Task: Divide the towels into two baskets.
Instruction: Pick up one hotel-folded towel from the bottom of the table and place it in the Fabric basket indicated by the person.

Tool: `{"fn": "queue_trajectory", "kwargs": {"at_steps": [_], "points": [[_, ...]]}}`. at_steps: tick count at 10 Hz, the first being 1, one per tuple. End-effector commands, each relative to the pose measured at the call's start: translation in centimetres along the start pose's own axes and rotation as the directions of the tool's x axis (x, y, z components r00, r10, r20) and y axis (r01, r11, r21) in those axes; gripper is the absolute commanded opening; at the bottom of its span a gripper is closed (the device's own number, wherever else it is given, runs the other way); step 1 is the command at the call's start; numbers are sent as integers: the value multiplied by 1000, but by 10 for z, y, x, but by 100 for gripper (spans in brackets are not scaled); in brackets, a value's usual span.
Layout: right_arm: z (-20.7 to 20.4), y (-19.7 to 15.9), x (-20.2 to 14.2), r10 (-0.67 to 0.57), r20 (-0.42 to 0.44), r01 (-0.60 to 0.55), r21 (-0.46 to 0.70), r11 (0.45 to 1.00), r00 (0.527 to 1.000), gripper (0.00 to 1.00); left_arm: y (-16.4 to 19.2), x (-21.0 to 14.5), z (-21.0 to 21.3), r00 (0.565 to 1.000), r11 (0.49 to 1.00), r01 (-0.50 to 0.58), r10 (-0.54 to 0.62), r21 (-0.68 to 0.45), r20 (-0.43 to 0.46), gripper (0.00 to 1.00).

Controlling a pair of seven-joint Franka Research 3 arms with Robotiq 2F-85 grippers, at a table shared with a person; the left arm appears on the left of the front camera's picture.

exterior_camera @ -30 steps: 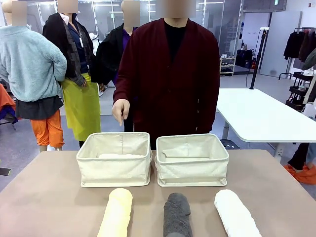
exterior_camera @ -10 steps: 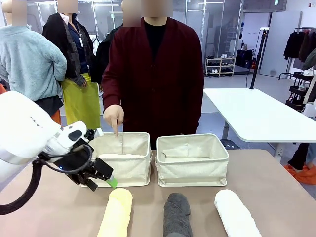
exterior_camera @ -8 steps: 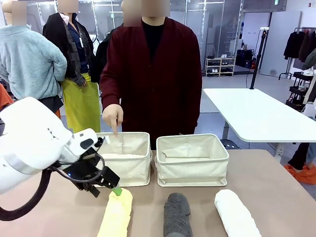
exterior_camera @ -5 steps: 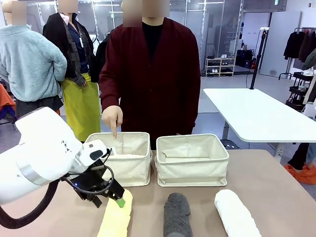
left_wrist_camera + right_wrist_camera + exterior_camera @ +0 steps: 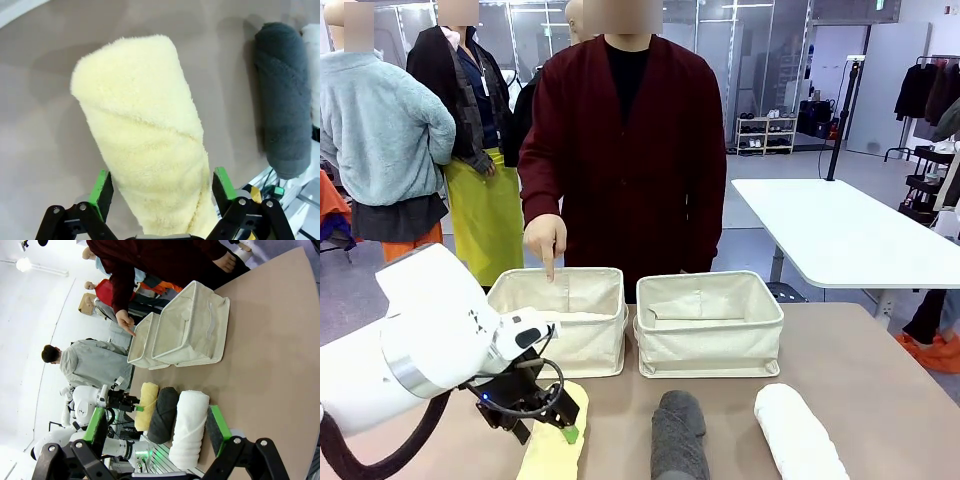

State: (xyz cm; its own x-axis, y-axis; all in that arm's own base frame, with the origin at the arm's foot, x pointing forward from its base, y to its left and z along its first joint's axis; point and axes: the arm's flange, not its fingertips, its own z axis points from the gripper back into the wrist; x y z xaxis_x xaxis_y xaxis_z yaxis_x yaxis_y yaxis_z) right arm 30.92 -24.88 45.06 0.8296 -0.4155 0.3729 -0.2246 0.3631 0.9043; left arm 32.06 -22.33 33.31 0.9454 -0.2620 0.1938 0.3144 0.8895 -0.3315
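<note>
A tan table (image 5: 860, 360) filled the foreground of a bright, glass-walled room, with a white table (image 5: 840, 235) at 3 o'clock. Two cream baskets stood side by side at centre: the left basket (image 5: 557, 335) and the right basket (image 5: 710, 335). A person's hand (image 5: 546, 238) pointed down over the left one from 12 o'clock.

Three rolls lay at 6 o'clock: the pale yellow towel (image 5: 552, 450), the dark grey towel (image 5: 678, 435) and the white towel (image 5: 798, 430), their near ends cut off by the frame. The left gripper (image 5: 162, 189) straddled the yellow roll, fingers spread wide and not clamped. The right gripper (image 5: 157, 427) hung released and empty.

The left basket's wall hid most of a cream-white towel (image 5: 560, 316). The right basket's contents were hard to make out.
</note>
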Motion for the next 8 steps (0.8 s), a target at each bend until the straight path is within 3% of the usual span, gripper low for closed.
{"fn": "queue_trajectory", "kwargs": {"at_steps": [1, 3, 4, 5, 6, 8], "points": [[1, 3, -1, 7, 4, -7, 7, 1000, 1000, 100, 17, -71, -5, 1000, 1000, -3, 3, 9, 15, 100], [1, 3, -1, 7, 4, -7, 7, 1000, 1000, 100, 15, -69, -9, 999, 1000, -5, 6, -13, 42, 98], [1, 3, -1, 7, 4, -7, 7, 1000, 1000, 100, 15, -68, -8, 999, 1000, 1, 0, -26, 53, 40], [1, 3, -1, 7, 4, -7, 7, 1000, 1000, 100, 15, -68, -6, 999, 1000, -2, 3, -26, 53, 38], [1, 3, -1, 7, 4, -7, 7, 1000, 1000, 100, 16, -68, -5, 999, 1000, -6, 8, -27, 52, 0], [1, 3, -1, 7, 4, -7, 7, 1000, 1000, 100, 17, -69, -2, 999, 1000, -8, 9, -22, 46, 0]]}}
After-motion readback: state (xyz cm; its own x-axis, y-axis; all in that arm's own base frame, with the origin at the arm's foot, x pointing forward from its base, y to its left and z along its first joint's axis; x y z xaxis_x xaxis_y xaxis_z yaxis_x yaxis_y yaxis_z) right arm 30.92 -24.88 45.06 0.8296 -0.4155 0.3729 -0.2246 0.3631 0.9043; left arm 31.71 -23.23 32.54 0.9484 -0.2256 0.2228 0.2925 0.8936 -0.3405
